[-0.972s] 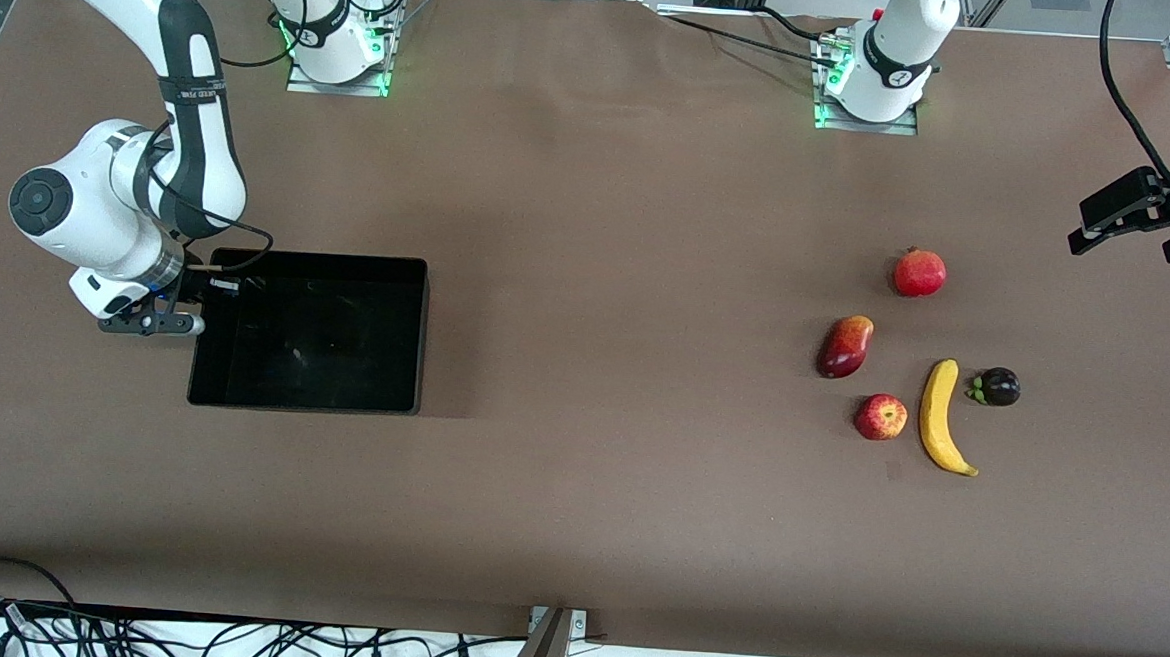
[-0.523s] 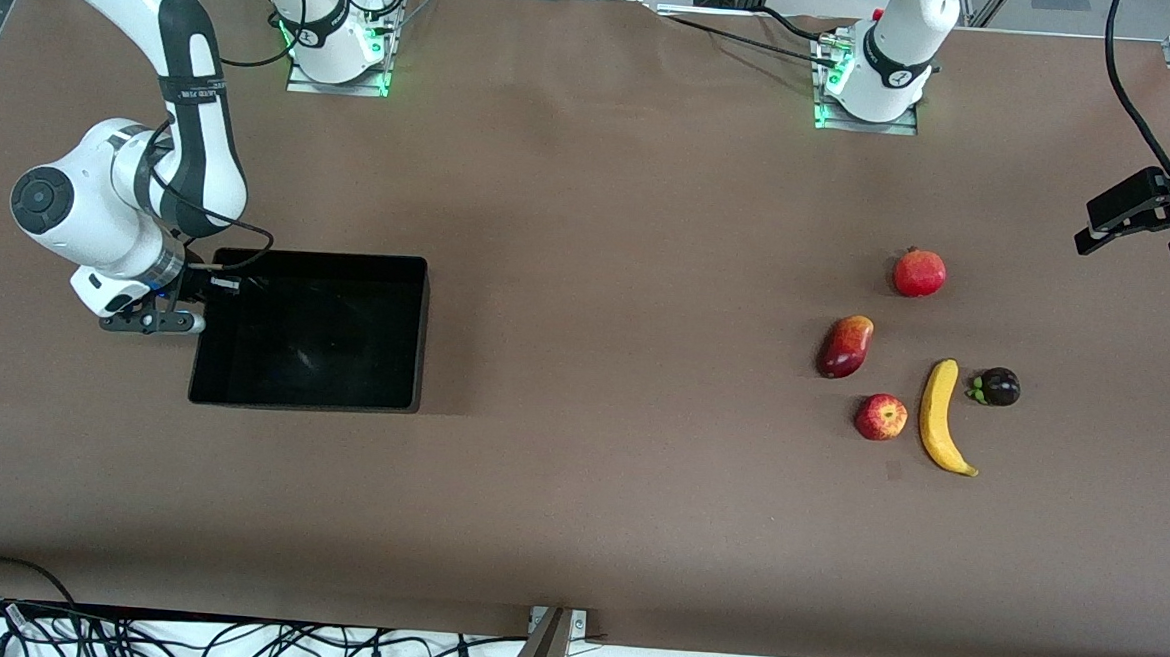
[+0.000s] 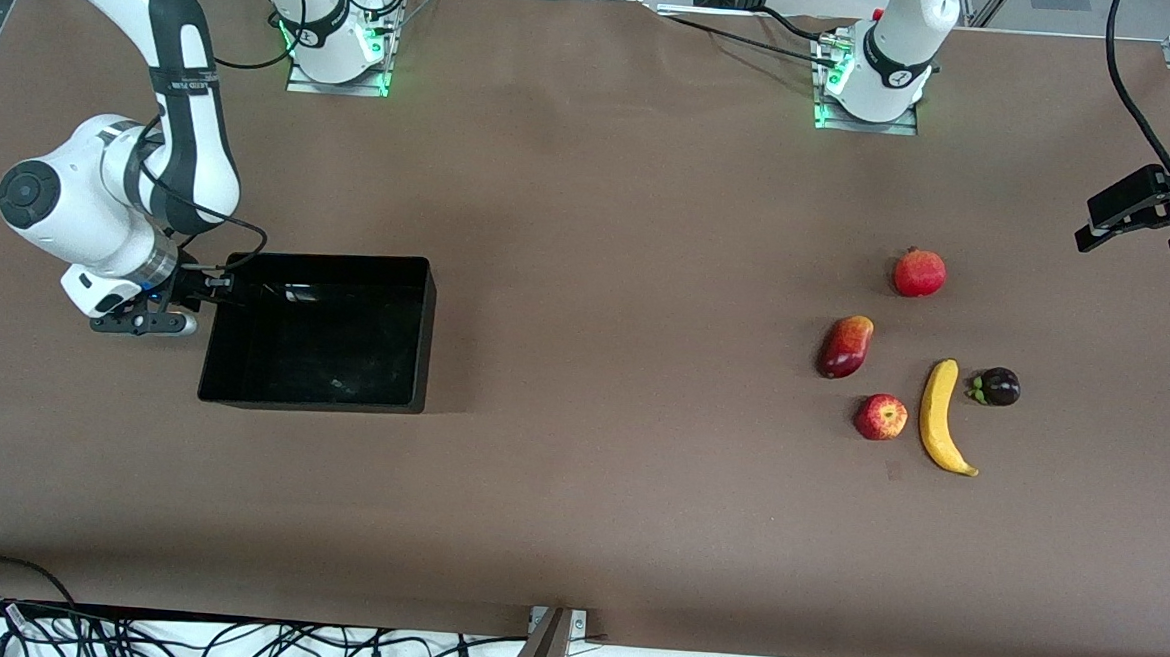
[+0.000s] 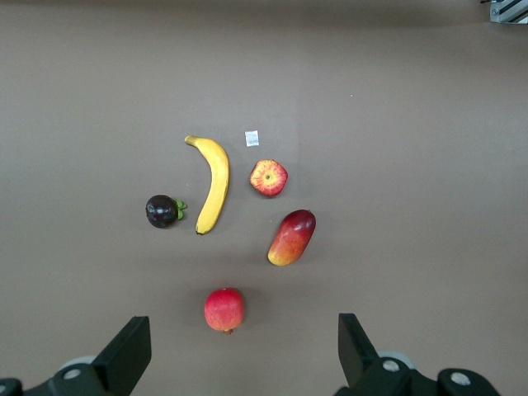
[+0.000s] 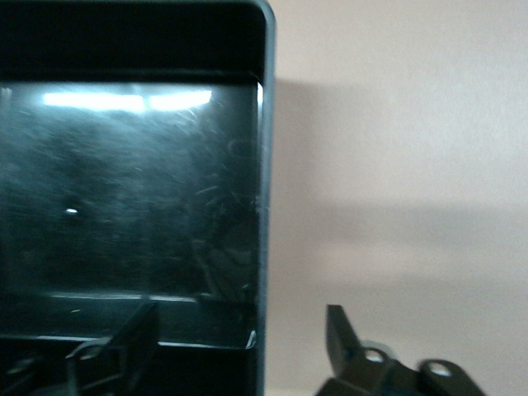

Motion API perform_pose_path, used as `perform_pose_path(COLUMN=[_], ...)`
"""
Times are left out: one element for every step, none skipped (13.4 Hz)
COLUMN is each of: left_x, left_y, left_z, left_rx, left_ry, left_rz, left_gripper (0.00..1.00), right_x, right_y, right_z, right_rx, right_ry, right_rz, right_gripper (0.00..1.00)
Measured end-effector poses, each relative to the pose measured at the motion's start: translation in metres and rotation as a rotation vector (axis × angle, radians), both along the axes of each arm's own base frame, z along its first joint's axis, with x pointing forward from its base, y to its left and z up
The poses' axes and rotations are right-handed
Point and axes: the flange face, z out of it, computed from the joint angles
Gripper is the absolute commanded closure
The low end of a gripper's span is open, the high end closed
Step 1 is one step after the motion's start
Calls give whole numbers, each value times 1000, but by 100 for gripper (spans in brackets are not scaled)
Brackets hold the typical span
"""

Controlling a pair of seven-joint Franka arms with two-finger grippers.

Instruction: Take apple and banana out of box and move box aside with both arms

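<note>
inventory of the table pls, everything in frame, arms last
box: 1, glossy black, toward the right arm's end of the table, nothing in it.
pomegranate: 1, red, toward the left arm's end, farthest of the fruits from the front camera.
mango: 1, red-yellow, nearer than the pomegranate.
apple: 1, red with yellow streaks, beside the banana.
banana: 1, yellow, between the apple and the mangosteen.
mangosteen: 1, dark purple, beside the banana.
right gripper: 1, black, open, fingers straddling the box's end wall.
left gripper: 1, black, open, waiting high over the left arm's end.
</note>
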Motion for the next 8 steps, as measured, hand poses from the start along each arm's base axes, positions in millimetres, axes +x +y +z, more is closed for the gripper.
perform_pose_path(left_x=[0,0,0,0,0,0,0,0], left_y=[0,0,0,1,1,1,1,1], left_z=[0,0,0,0,0,0,0,0], left_rx=[0,0,0,0,0,0,0,0], left_ry=[0,0,0,1,1,1,1,1], left_rz=[0,0,1,1,1,1,2,2], left_gripper=[0,0,0,0,0,0,0,0], right_x=[8,17,24,29,31,33,35,34], right_y=[3,5,4,3,4,9,17,29], right_z=[18,40,63,86,113,146,182,213], right_rx=[24,37,33,20,7,-7,-19,-24], right_ry=[27,49,70,102,145,182,199,208], right_rz=[10,26,47,70,95,112,104,90], right_gripper=[0,0,0,0,0,0,0,0])
